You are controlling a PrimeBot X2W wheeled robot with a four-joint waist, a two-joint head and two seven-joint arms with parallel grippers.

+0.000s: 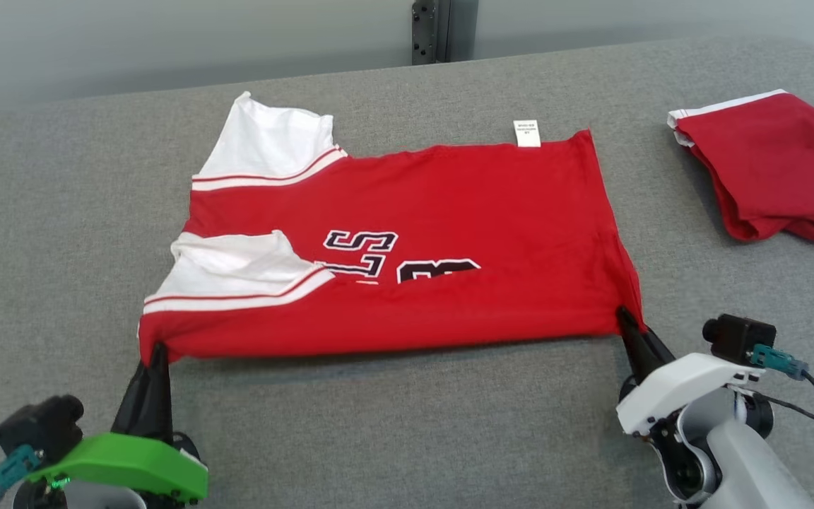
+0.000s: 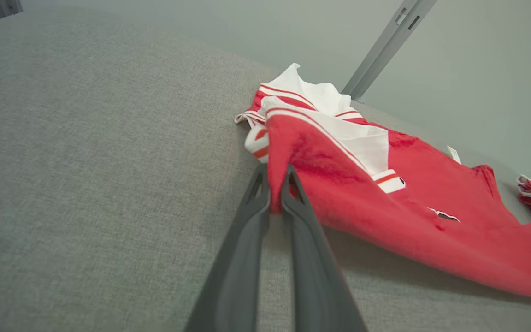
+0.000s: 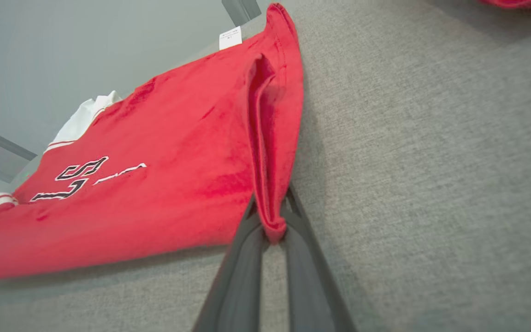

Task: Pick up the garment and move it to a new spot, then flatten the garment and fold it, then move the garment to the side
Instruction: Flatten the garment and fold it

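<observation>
1. The left gripper (image 1: 158,351) is clamped on the jersey's near left corner, at the shoulder end. In the left wrist view red cloth runs up between its fingers.
2. The right gripper (image 1: 626,317) is pinched tight on the near right corner, at the hem end, with a fold of hem bunched between its fingers.
3. The jersey (image 1: 449,212) lies sideways on the grey couch (image 1: 407,431), with its white sleeves to the left and its hem and label (image 1: 526,133) to the right. The near edge, stretched between the two grippers, is raised a little with shadow beneath. The rest lies flat.
4. A second red garment (image 1: 774,166) sits well apart at the far right.
5. Step in hand, as I judge it: flatten and fold. A crease cuts the lettering, which suggests one fold is already in. The two-corner grasp sets up a smoothing tug or the next fold.
6. The next move calls for both arms to draw back together and level. With the edge taut, they should lay it flat on the couch and let go. Uneven travel would skew the cloth, and too hard a stretch could slip a corner free.
</observation>
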